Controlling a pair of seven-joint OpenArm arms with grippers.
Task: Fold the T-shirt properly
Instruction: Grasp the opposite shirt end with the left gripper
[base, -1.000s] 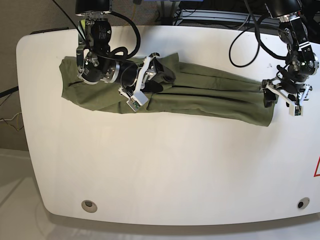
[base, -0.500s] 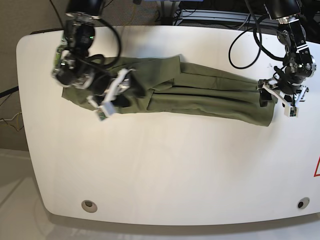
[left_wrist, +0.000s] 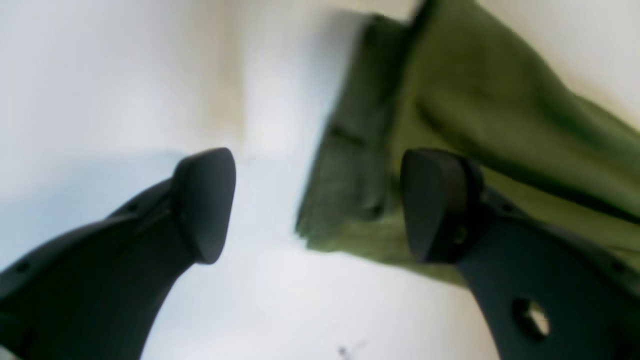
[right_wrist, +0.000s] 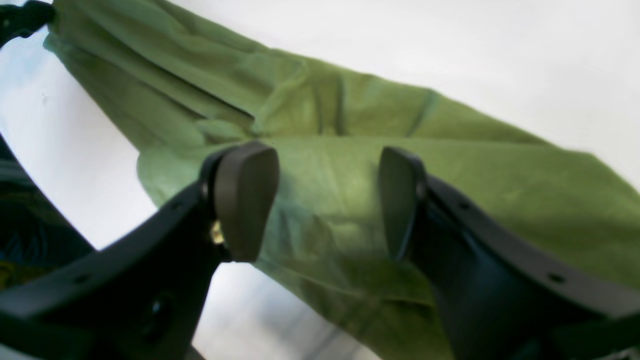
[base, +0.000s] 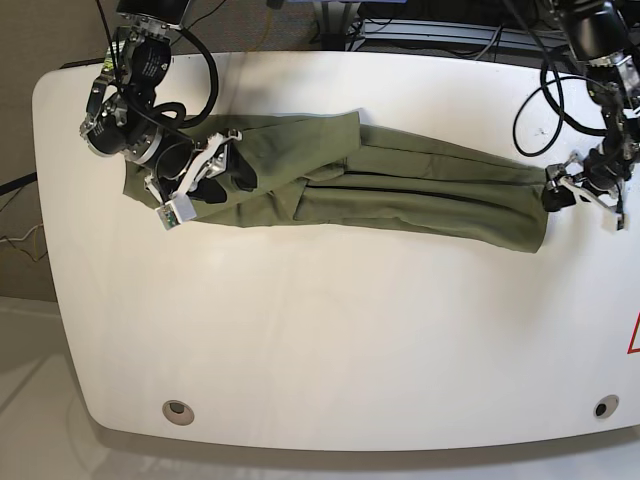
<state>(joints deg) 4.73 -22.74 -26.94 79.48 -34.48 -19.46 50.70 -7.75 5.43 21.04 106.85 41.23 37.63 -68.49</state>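
The T-shirt (base: 400, 190) lies as a long narrow band across the surface (base: 330, 340), sides folded in; lengthwise folds remain. Left hand (left_wrist: 320, 205) and right hand (right_wrist: 327, 200) gape, holding nothing.

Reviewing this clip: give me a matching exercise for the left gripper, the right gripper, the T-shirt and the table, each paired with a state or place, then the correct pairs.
Column one:
1. left gripper
2. right gripper
3. T-shirt
4. table

Column two:
A. white, rounded corners, carries everything
B. jaws open, just off the cloth's end, at the base view's right
C. olive green, lying in a long narrow band
D. jaws open, over the cloth, at the base view's left

Pairs: 1-B, 2-D, 3-C, 4-A
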